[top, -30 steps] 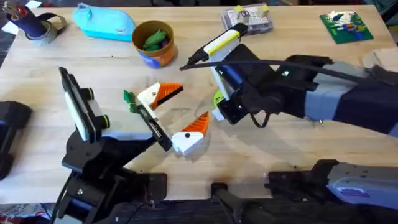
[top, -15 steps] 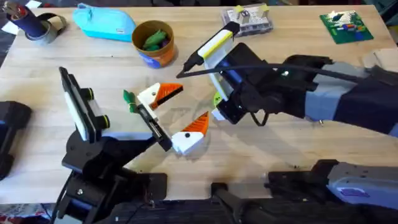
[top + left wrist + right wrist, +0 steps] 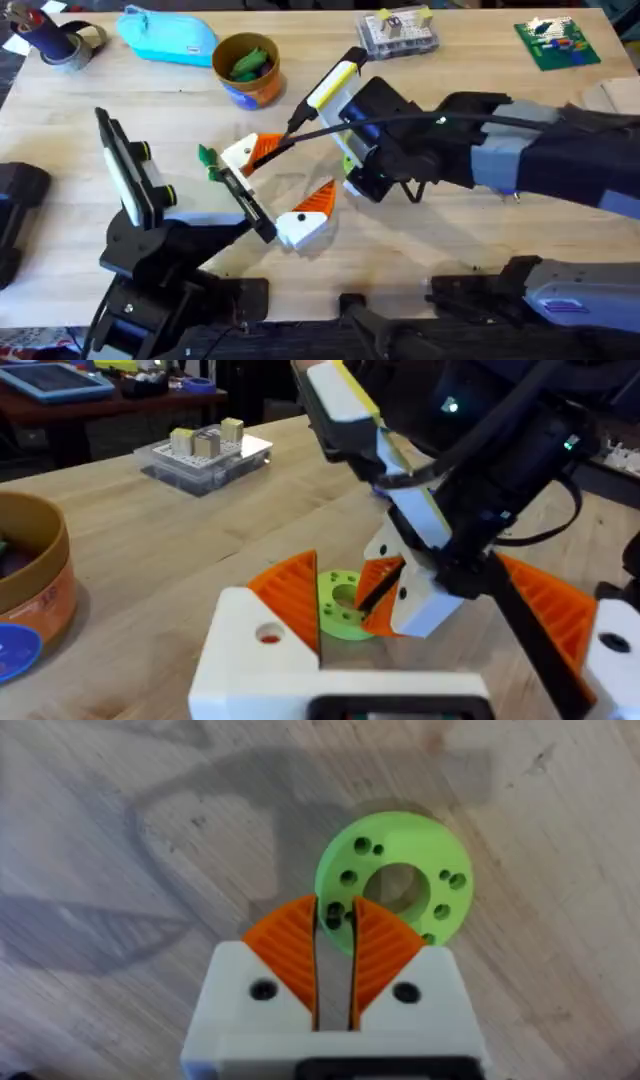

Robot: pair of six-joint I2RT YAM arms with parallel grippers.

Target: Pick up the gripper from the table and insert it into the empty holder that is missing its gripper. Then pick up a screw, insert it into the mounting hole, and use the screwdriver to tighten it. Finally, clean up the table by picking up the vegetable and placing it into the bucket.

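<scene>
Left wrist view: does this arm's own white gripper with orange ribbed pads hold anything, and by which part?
Nothing is held. The left gripper is open, and the lime-green round disc with holes lies on the table beyond its fingers.

We see the table (image 3: 480,250) evenly and brightly lit from above in the overhead view, the wood pale with no hard glare. Soft shadows lie under the right arm (image 3: 500,160) and beside the bucket (image 3: 247,68). The arm bases at the lower edge read dark and somewhat smeared, and the table edges bow slightly toward the corners. In the left wrist view the white finger (image 3: 260,660) nearest the lens is soft, and the room behind is dim and out of focus. In the right wrist view broad grey shadows cross the wood grain, and the green disc (image 3: 395,880) looks slightly blurred.
</scene>
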